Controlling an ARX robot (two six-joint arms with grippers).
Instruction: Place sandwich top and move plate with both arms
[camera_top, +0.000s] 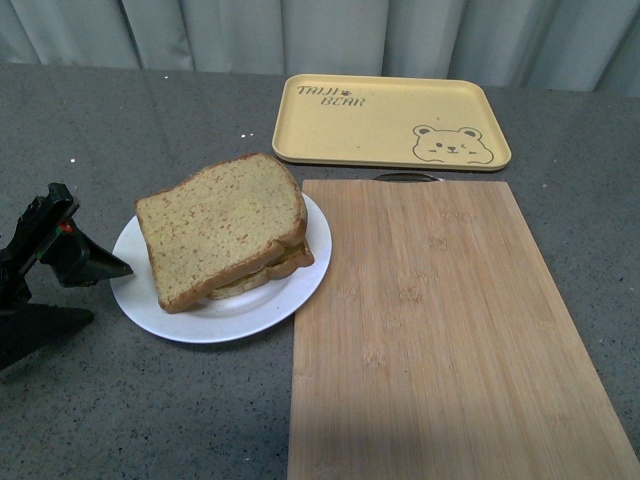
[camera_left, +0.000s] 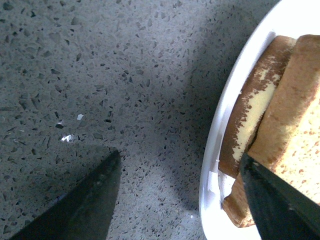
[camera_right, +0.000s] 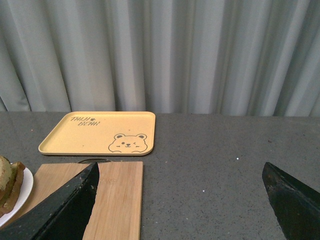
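1. The top (camera_top: 220, 225) lies on the sandwich, on the plate (camera_top: 200, 325), left of the board (camera_top: 440, 330). It sits a little askew, so I judge a jolt could slide it off.
2. My left gripper (camera_top: 92, 235) is spread just beside the plate's left rim. In the left wrist view one finger is over the table (camera_left: 100, 75) and the other is at the bread's edge. If I close here, I may pinch crust instead of rim and drag the top away.
3. My right gripper (camera_right: 180, 167) is spread wide, empty and well apart from the plate. A lift from the left alone would likely tip the plate.
4. The plate's right rim seems to overlap the board's edge, so a slide that way could snag.
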